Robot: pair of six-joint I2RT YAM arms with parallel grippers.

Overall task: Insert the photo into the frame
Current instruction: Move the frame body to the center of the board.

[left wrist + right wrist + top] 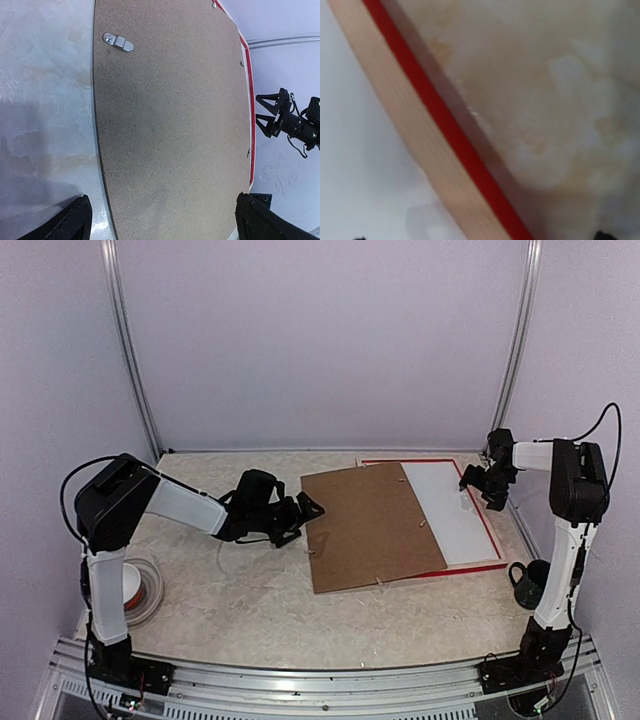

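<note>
The frame [425, 462] lies rear side up at the right of the table, its red edge showing. A white sheet [450, 510] lies inside it; no cat print shows, so the photo is hidden. A brown backing board [370, 525] with small clips [118, 42] lies askew over the frame's left part. My left gripper [310, 508] is open at the board's left edge, and its fingers [67, 222] straddle the board [170, 115]. My right gripper [475, 485] is open and empty just over the frame's right rail, whose pale wood and red stripe [445, 125] fill its wrist view.
A plate with a white and red bowl on it stands by the left arm's base. A dark mug [528, 580] stands by the right arm's base. Pale enclosure walls stand at the back and sides. A metal rail [320, 680] runs along the front edge.
</note>
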